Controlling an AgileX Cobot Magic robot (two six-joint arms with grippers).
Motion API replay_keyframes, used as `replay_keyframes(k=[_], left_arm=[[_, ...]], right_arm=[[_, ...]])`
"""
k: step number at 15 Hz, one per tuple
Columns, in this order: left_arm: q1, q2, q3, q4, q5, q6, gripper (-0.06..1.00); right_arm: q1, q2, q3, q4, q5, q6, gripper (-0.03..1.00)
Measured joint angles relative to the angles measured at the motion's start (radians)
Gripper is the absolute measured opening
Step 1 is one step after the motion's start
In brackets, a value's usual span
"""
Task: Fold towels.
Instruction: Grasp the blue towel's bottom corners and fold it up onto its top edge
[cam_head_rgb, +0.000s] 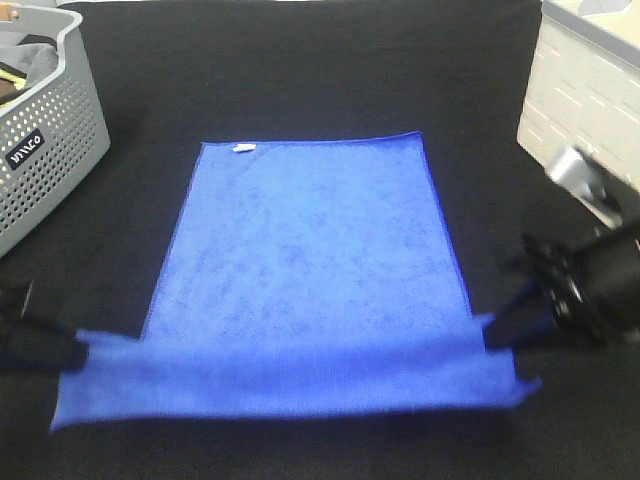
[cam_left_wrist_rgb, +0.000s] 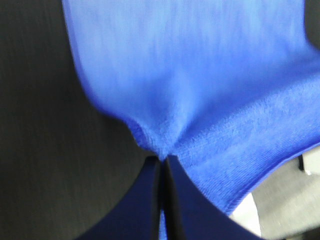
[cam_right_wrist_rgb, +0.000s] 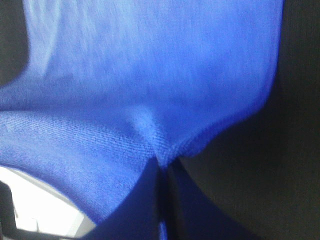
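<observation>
Fingers (cam_left_wrist_rgb: 142, 200) of the left gripper (cam_left_wrist_rgb: 162, 160) are pinched tight on one near corner of the blue towel (cam_head_rgb: 310, 250), and the right gripper (cam_right_wrist_rgb: 162, 165) is clamped on the other. The towel lies spread on the black table (cam_head_rgb: 300, 80), its near edge raised between them. A grey perforated basket (cam_head_rgb: 60, 130) at far left holds grey cloth (cam_head_rgb: 35, 60). The contents of the white crate (cam_head_rgb: 580, 90) at far right are unclear.

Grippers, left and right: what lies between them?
The lifted near edge of the blue towel, pinched by left gripper and right gripper; exterior high view shows it.
</observation>
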Motion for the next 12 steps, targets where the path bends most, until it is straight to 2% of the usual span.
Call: replay_keyframes(k=[4,5,7,8,12], left_arm=[[0.000,0.270,-0.302,0.048,-0.028,0.001,0.00],[0.000,0.372,-0.413,0.052,-0.033,0.001,0.00],[0.003,0.493,-0.550,0.057,-0.034,0.001,0.00],[0.003,0.493,-0.550,0.057,-0.034,0.001,0.00],[0.087,0.694,-0.849,0.058,-0.012,-0.025,0.00]], right_arm=[[0.000,0.253,-0.342,-0.048,0.010,0.024,0.00],[0.000,0.306,-0.424,-0.051,0.019,0.027,0.00],[0.000,0.466,-0.655,-0.071,0.054,0.055,0.00],[0.000,0.466,-0.655,-0.071,0.054,0.055,0.00],[0.000,0.688,-1.017,-0.172,0.109,0.142,0.00]])
